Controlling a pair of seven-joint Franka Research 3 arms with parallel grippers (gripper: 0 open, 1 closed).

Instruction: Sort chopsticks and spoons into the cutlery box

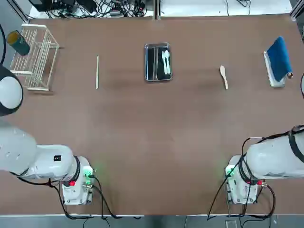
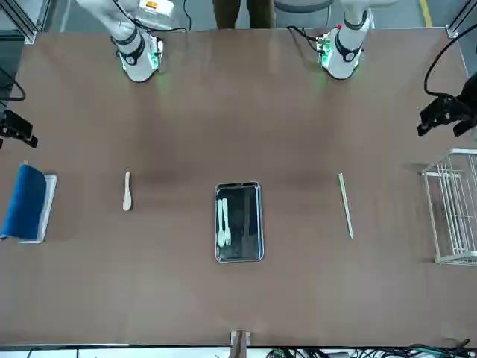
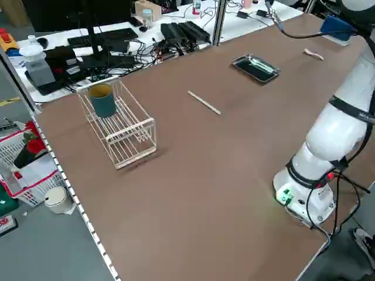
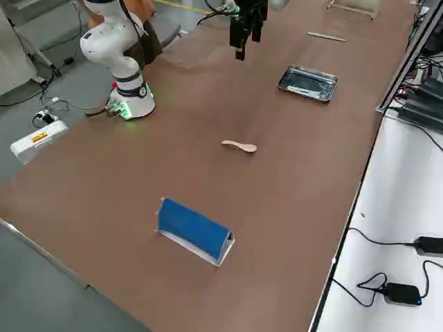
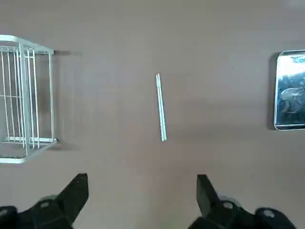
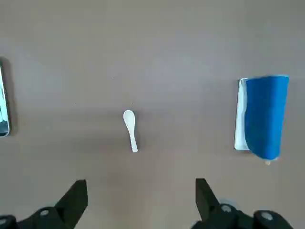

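Tabletop (image 1: 156,118) btwn chopsticks (image 5: 161,107) and cutlery box (image 1: 158,62) open. L jaws (image 5: 143,200), R jaws (image 6: 141,202) apart, nr side. Chopsticks: pair per L wrist view.

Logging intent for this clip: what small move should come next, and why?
Probably the left tool should ease toward the chopsticks: its fingers are open and empty, and the chopsticks lie on the table, outside the box, between it and the rack.
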